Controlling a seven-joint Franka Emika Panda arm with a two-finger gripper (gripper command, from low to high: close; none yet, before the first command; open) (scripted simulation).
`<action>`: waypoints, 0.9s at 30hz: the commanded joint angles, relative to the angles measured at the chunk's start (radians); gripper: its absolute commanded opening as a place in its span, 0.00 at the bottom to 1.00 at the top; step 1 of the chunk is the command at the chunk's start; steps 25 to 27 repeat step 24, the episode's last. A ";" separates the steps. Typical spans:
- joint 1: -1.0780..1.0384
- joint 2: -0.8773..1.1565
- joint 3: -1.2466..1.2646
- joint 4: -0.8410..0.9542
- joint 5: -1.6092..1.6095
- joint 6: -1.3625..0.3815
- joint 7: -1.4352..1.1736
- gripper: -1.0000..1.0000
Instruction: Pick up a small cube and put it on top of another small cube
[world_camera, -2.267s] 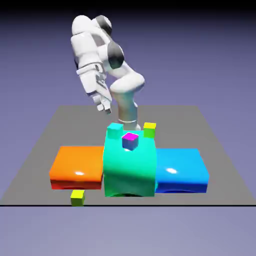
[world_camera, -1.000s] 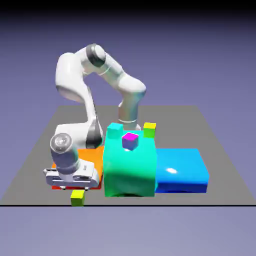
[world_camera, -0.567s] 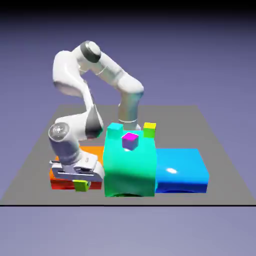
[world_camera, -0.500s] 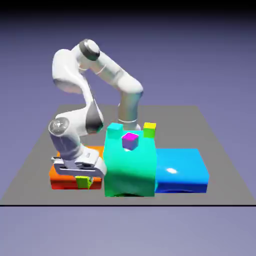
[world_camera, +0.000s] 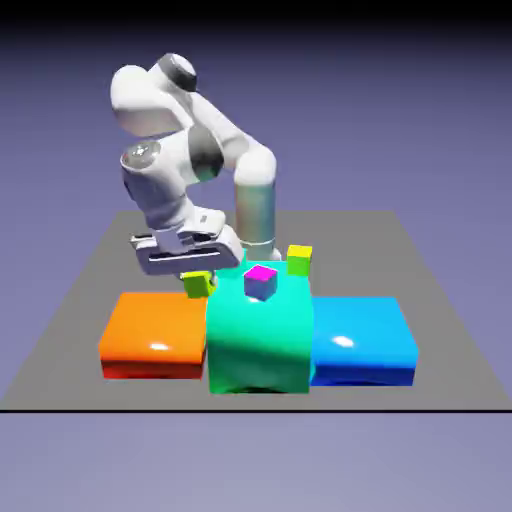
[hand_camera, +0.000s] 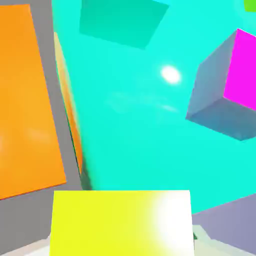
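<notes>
So the gripper (world_camera: 199, 282) is clamped tight on one small lime cube (world_camera: 198, 284), carrying it in the air just off the big teal block's (world_camera: 258, 335) upper corner, on the exterior view's left. In the hand view that cube (hand_camera: 121, 222) fills the bottom of the picture and hides the fingertips, so it looks well seated between them.

The other lime cube (world_camera: 299, 260), the one it should land on, sits on the back corner of the big teal block on the exterior view's right, near the arm's base. Between the carried cube and that target, on top of the teal block, there's a purple cube with a magenta top (world_camera: 261, 282). The hand view also shows a small teal cube (hand_camera: 122, 21) up there, past the purple one (hand_camera: 227, 85).

What worries me: the straight line over the teal block runs right past the purple cube. If the carried cube travels low, I'd guess it clips it and knocks it off, maybe into the target. Also the target is tiny, so a slightly off-centre release probably tips the cube off its edge. The orange block (world_camera: 155, 333) and blue block (world_camera: 362, 340) flank the teal one and look out of the way.
</notes>
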 joint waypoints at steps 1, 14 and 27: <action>-0.028 0.004 0.036 -0.017 0.006 -0.016 -0.004 0.00; -0.383 0.059 0.504 -0.234 0.051 -0.228 -0.053 0.00; -0.385 0.056 0.424 -0.357 -0.011 -0.122 -0.076 1.00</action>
